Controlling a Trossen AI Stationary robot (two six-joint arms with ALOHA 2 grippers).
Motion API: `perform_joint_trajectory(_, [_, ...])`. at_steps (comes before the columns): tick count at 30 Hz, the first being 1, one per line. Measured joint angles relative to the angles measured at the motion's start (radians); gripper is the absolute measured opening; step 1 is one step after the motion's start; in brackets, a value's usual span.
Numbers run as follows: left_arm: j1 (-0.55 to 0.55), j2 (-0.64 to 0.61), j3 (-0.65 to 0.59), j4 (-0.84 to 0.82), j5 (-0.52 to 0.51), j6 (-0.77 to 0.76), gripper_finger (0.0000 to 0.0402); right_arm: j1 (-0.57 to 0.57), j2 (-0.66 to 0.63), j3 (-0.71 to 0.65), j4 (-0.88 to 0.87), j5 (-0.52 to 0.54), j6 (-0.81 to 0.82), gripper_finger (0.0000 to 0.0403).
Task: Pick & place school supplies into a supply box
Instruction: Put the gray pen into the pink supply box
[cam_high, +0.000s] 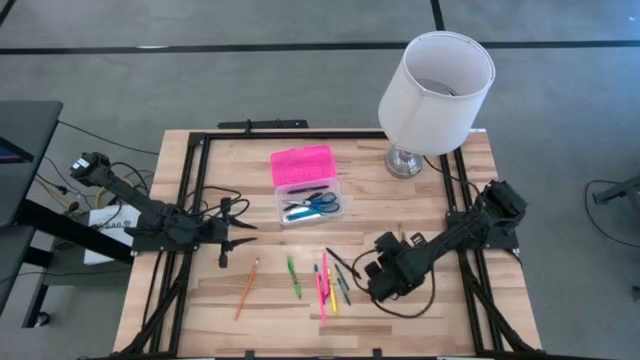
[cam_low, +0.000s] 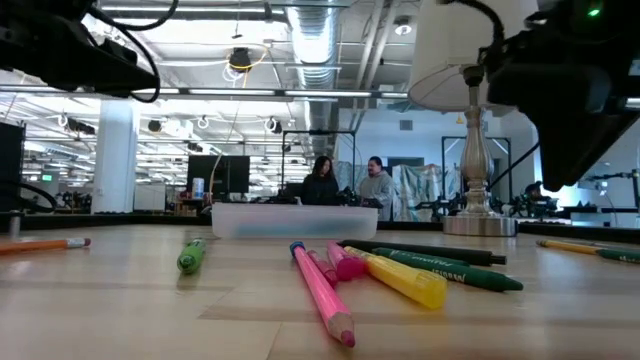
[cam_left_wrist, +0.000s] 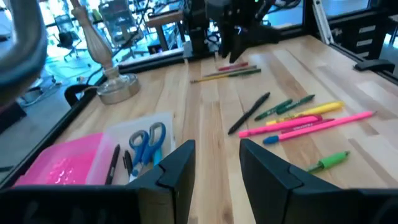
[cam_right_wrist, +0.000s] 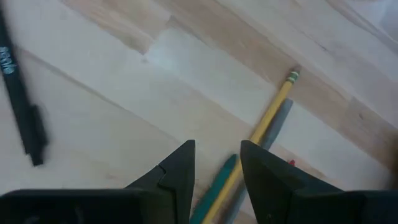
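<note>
The supply box (cam_high: 310, 205) lies open at mid-table, its clear base holding blue-handled scissors (cam_left_wrist: 146, 140) and dark pens, its pink lid (cam_high: 302, 165) resting on the far side. Loose supplies lie near the near edge: an orange pencil (cam_high: 247, 287), a green marker (cam_high: 294, 275), a pink pencil (cam_high: 322, 290), a yellow highlighter (cam_low: 405, 278) and a black pen (cam_high: 342, 262). My right gripper (cam_right_wrist: 217, 162) is open, pointing down over a yellow pencil (cam_right_wrist: 273, 112) that lies beside green and grey ones. My left gripper (cam_left_wrist: 217, 165) is open, hovering left of the box.
A white-shaded lamp (cam_high: 435, 90) stands on its metal base (cam_high: 405, 160) at the far right of the table. Black frame rails (cam_high: 190, 190) run along the left, right and far edges. Bare wood lies between the left gripper and the orange pencil. People stand in the room behind.
</note>
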Motion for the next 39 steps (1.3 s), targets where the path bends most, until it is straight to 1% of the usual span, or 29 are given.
perform_joint_trajectory(4, [0.000,-0.013,0.000,-0.011,-0.001,0.023,0.0122,-0.018,0.000,0.000,-0.058,-0.046,0.037,0.0122])
perform_joint_trajectory(6, [0.000,-0.013,0.000,-0.015,-0.001,0.035,0.0122,-0.020,0.000,0.000,-0.056,-0.050,0.019,0.0122])
perform_joint_trajectory(8, [0.000,-0.013,0.000,-0.015,-0.002,0.042,0.0122,-0.018,0.000,0.000,0.005,-0.040,-0.059,0.0122])
perform_joint_trajectory(12, [0.000,-0.013,0.000,-0.014,-0.003,0.042,0.0122,-0.018,0.000,0.000,0.226,-0.035,-0.285,0.0122])
perform_joint_trajectory(14, [0.000,-0.013,0.000,-0.014,-0.003,0.042,0.0122,-0.018,0.000,0.001,0.301,-0.034,-0.342,0.0122])
perform_joint_trajectory(16, [0.000,-0.013,0.000,-0.014,-0.003,0.049,0.0122,-0.018,0.000,0.001,0.281,-0.032,-0.303,0.0122])
perform_joint_trajectory(19, [0.000,-0.013,0.000,-0.014,-0.003,0.056,0.0122,-0.018,0.000,0.001,0.103,-0.038,-0.111,0.0122])
perform_joint_trajectory(21, [0.000,-0.013,0.000,-0.013,-0.003,0.064,0.0122,-0.013,0.000,0.000,-0.028,-0.066,0.030,0.0122])
perform_joint_trajectory(23, [0.000,-0.013,0.000,-0.013,-0.003,0.073,0.0122,-0.005,0.000,0.000,-0.101,-0.102,0.119,0.0122])
perform_joint_trajectory(25, [0.000,-0.013,0.000,-0.013,-0.003,0.078,0.0122,-0.001,0.000,0.000,-0.098,-0.115,0.141,0.0122])
perform_joint_trajectory(30, [0.000,-0.013,0.000,-0.013,-0.004,0.083,0.0122,0.005,0.000,-0.005,-0.054,-0.114,0.131,0.0122])
perform_joint_trajectory(33, [0.000,-0.013,0.000,-0.013,-0.005,0.084,0.0122,0.005,0.000,-0.035,-0.039,-0.130,0.152,0.0122])
perform_joint_trajectory(36, [0.000,-0.013,0.000,-0.013,-0.005,0.087,0.0122,0.005,0.000,-0.082,-0.034,-0.188,0.176,0.0122])
perform_joint_trajectory(39, [0.000,-0.013,0.000,-0.013,-0.005,0.098,0.0122,0.015,0.000,-0.118,0.023,-0.192,0.193,0.0122])
